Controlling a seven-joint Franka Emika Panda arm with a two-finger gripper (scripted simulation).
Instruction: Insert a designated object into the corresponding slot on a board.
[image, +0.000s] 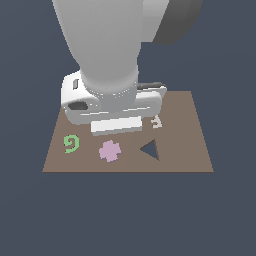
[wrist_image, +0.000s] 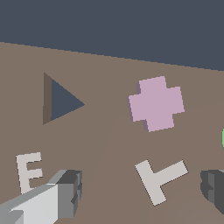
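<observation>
Pink piece (wrist_image: 156, 103) lies flat on the board (image: 185, 150), beside the triangular hole (wrist_image: 61, 103), not seated in any slot. Hand (wrist_image: 140, 192) hovers above, fingers (wrist_image: 65, 192) spread, holding nothing.

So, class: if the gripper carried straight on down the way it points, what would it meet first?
Probably the white T piece, lying on the board between its open fingers; depth is unclear.

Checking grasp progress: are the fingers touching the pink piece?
Apart. The wrist view shows bare board between the fingers and the pink piece.
</observation>
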